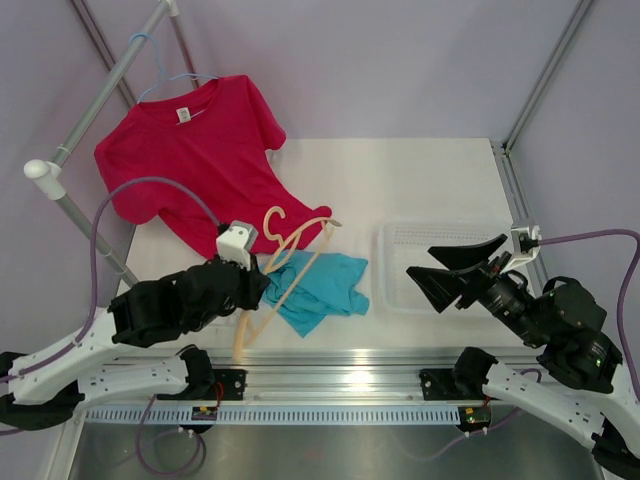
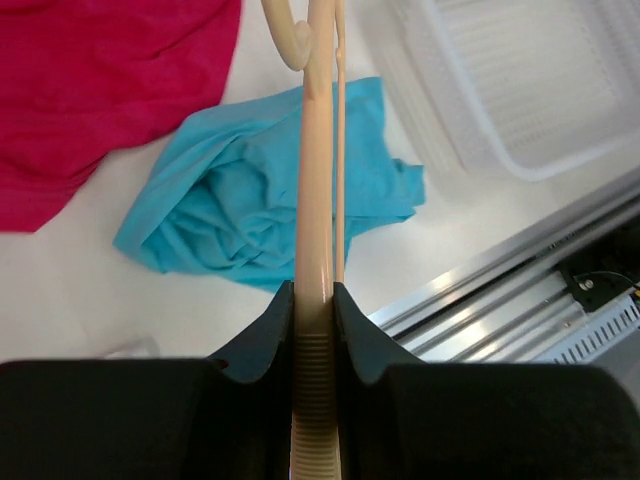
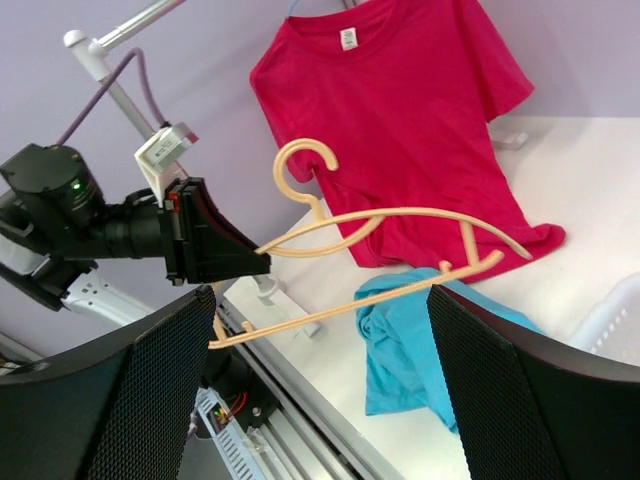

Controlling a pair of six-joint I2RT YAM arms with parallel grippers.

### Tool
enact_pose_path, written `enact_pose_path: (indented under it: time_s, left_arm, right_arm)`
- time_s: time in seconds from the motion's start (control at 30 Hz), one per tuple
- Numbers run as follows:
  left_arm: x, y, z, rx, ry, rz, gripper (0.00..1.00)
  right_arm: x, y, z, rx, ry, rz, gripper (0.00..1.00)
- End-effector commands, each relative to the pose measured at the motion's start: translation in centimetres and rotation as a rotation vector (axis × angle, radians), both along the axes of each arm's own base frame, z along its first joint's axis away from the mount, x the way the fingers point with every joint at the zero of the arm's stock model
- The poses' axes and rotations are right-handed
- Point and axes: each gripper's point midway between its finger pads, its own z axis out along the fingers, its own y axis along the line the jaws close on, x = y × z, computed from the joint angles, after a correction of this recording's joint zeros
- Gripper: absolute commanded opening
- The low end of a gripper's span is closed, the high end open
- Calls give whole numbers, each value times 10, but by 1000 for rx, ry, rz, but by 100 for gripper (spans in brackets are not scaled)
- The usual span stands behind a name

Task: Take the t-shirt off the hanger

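Observation:
My left gripper [image 1: 262, 284] is shut on one end of a beige plastic hanger [image 1: 291, 247], which slants up off the table with nothing on it. In the left wrist view the jaws [image 2: 314, 296] clamp the hanger's ribbed bar [image 2: 316, 190]. A light blue t-shirt [image 1: 325, 289] lies crumpled on the table under and beside the hanger, also seen in the wrist views [image 2: 250, 200] [image 3: 415, 345]. My right gripper [image 1: 420, 262] stands open to the right of the t-shirt, with nothing between its fingers [image 3: 320, 292].
A red t-shirt [image 1: 200, 150] hangs on a blue hanger from the metal rack [image 1: 95, 100] at the back left, its hem on the table. A white plastic basket [image 1: 400, 240] sits at the right, partly under my right gripper. The aluminium rail runs along the near edge.

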Motion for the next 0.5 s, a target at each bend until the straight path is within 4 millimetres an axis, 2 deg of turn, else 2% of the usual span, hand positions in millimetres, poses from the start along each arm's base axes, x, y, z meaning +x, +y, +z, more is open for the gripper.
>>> enact_pose_path:
  time_s: [0.0,0.07,0.1,0.17,0.3,0.33,0.4,0.47]
  left_arm:
    - [15,42,11,-65,-62,240,0]
    - [13,70,7,-52,-49,338,0]
    - [17,85,14,-74,-68,426,0]
    - [19,113,16,-34,-105,522,0]
    - [26,143,34,-42,-164,721,0]
    - [24,156,43,-11,-175,752,0]
    - [32,155,54,35,-219,803,0]
    - [37,153,68,8,-229,842,0]
  right_arm:
    - [5,-12,-6,-22,47,-63,94]
    - [3,-13,-5,-23,52,-61,94]
    - [2,-14,-4,-22,53,-60,94]
    - [0,-15,-1,-11,52,-52,94]
    - [-5,-14,4,12,53,-25,94]
    - [-5,-12,4,16,59,-22,94]
    - [-4,-11,4,11,63,-21,94]
    - [-2,-10,3,0,68,-24,94]
